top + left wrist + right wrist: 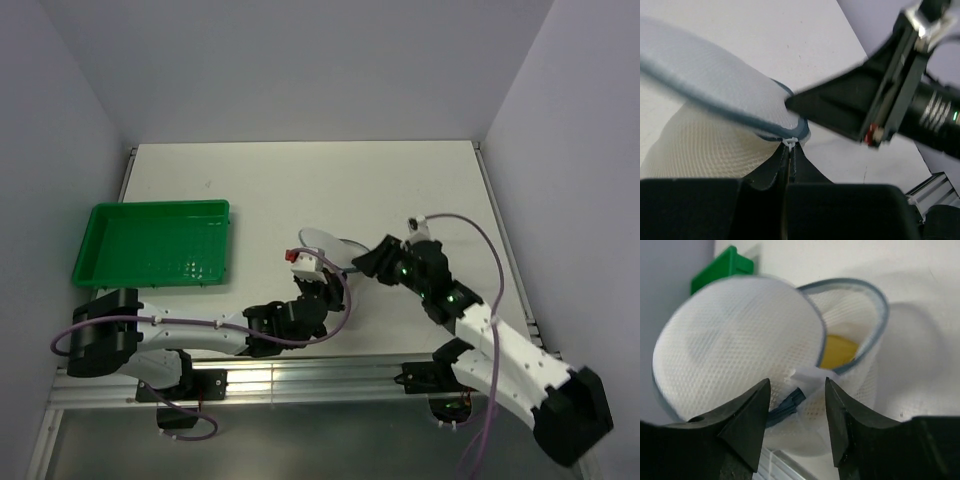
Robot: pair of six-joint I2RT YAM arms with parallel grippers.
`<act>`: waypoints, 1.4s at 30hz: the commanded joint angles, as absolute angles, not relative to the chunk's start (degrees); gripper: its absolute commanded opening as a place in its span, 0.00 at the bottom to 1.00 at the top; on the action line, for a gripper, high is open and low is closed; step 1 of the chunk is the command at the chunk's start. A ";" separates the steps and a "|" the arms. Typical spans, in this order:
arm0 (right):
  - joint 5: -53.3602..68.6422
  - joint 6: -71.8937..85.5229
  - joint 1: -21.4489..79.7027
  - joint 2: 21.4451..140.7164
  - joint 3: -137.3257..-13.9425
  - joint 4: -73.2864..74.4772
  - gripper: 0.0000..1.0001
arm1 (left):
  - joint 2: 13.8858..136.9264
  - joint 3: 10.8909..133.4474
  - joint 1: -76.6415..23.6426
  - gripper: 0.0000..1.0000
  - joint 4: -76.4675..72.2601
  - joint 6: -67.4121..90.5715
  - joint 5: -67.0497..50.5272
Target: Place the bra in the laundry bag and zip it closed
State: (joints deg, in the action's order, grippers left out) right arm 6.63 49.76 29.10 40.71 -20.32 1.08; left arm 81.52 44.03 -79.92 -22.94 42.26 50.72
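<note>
White table (300, 190), pale lilac walls (300, 60) on three sides, possibly aluminium rail (320, 375) along near edge

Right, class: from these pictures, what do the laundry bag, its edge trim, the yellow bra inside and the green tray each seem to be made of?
The laundry bag looks like white synthetic mesh, matte: its open weave shows. Its trim seems dull blue woven tape. The bra is probably soft fabric, though little shows. The green tray appears moulded plastic, smooth and evenly coloured.
</note>
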 commanded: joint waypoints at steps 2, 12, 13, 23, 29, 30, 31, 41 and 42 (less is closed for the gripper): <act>8.70 40.18 29.01 53.06 -35.49 -10.38 0.56 | 78.48 40.52 -80.42 0.00 -27.51 45.08 51.33; 3.07 41.04 29.00 39.75 -24.98 1.21 1.00 | 88.24 43.41 -80.77 0.00 -32.43 44.39 48.25; 3.25 41.65 29.00 37.73 -24.00 3.49 1.00 | 88.59 43.59 -80.77 0.00 -32.61 44.38 47.99; 0.35 49.91 34.54 24.53 -20.57 12.75 0.86 | 88.77 44.03 -80.86 0.00 -32.70 46.14 48.17; 6.67 53.09 36.20 30.22 -16.87 2.47 0.59 | 89.30 44.03 -81.12 0.00 -33.40 46.32 47.11; 6.16 52.65 36.47 30.84 -17.92 2.37 0.59 | 89.12 43.95 -81.12 0.00 -33.40 46.14 47.20; 5.28 52.30 36.74 31.46 -18.54 2.72 0.55 | 88.43 43.68 -81.12 0.00 -33.40 46.23 47.20; 1.23 51.41 36.83 31.73 -18.29 0.00 0.57 | 86.66 40.78 -81.04 0.00 -35.24 47.11 45.97; 1.23 51.76 36.83 31.99 -17.93 -1.74 0.58 | 86.57 40.78 -81.12 0.00 -35.24 47.02 45.88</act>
State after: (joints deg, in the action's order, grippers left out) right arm 2.37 51.22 36.51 31.44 -17.32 4.12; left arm 88.64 41.32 -80.55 -31.64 45.91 47.57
